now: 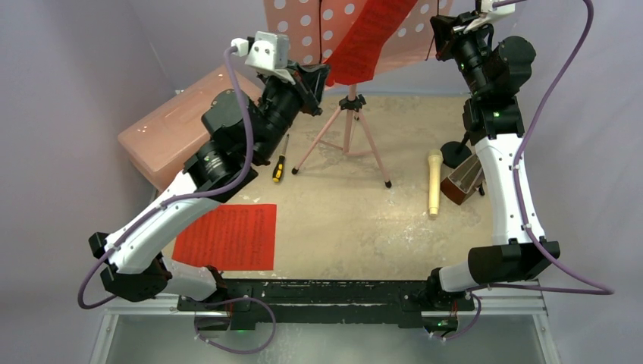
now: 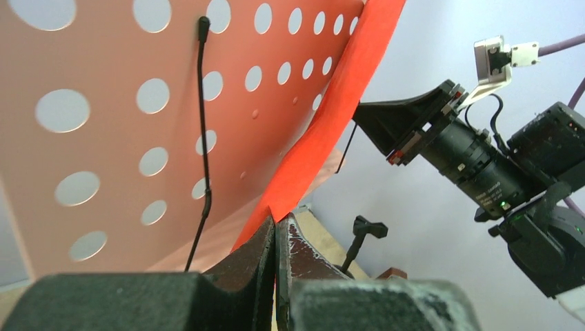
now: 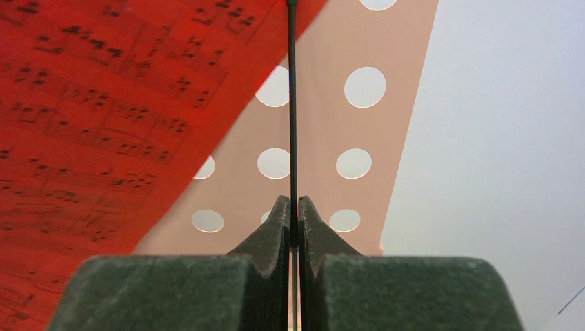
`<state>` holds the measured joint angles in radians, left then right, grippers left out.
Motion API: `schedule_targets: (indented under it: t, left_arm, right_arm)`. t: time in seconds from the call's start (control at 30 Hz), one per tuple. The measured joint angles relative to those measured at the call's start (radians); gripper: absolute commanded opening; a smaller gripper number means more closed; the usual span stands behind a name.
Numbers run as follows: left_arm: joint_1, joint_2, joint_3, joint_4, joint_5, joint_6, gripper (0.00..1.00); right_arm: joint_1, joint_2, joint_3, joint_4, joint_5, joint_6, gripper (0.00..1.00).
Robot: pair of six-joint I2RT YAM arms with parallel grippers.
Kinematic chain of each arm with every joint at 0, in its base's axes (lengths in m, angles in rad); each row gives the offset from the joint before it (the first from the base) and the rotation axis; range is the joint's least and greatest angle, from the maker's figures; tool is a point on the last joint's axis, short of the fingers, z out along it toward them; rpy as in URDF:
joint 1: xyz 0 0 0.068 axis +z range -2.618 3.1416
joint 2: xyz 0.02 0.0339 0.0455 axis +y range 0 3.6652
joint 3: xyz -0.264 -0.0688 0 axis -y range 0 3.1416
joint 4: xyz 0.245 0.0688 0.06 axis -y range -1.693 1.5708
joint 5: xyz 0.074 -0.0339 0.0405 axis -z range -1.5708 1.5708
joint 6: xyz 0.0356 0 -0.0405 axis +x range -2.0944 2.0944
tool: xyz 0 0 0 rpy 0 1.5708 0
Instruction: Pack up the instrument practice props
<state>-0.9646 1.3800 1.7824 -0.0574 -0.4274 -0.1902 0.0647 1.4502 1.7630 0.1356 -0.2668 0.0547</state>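
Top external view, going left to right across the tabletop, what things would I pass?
pink lidded box, yellow-and-black screwdriver, pink music stand, cream microphone, brown metronome. The flat red page nearer the arms overlaps the box sideways, so it is left out.

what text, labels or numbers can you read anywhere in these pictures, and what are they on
No readable words, brands or numbers anywhere.
red sheet on the stand: printed staves and notes only, no legible words.
red sheet on the table: print too small to read.
screwdriver, pink box, microphone, metronome: no marking legible.
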Motion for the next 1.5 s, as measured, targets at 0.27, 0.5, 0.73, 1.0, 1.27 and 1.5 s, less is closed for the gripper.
schedule_targets:
  t: [0.27, 0.5, 0.73, 1.0, 1.27, 1.5]
  left_arm:
    - [0.0, -0.105, -0.001, -0.174, 0.004, 0.0, 0.0]
    - [0.0, -0.201, 0.0, -0.337, 0.005, 0.0, 0.0]
    - [0.0, -0.234, 0.056, -0.504, 0.04, 0.0, 0.0]
    - [0.0, -0.219, 0.134, -0.678, 0.104, 0.0, 0.0]
    - [0.0, -0.213, 0.137, -0.832, 0.14, 0.003, 0.0]
    - [0.0, -0.238, 0.082, -0.918, 0.14, 0.01, 0.0]
  right_arm:
    - [0.0, 0.0, 0.0, 0.001, 0.0, 0.006, 0.07]
    - [0.0, -0.004, -0.016, 0.013, 0.0, 0.017, 0.35]
    - [0.0, -0.079, -0.141, 0.051, 0.009, 0.029, 0.67]
    - [0.0, -0.282, -0.383, 0.173, 0.023, 0.021, 0.82]
    - [0.0, -0.448, -0.575, 0.278, -0.041, 0.042, 0.96]
    - [0.034, -0.518, -0.791, 0.391, -0.14, 0.102, 0.98]
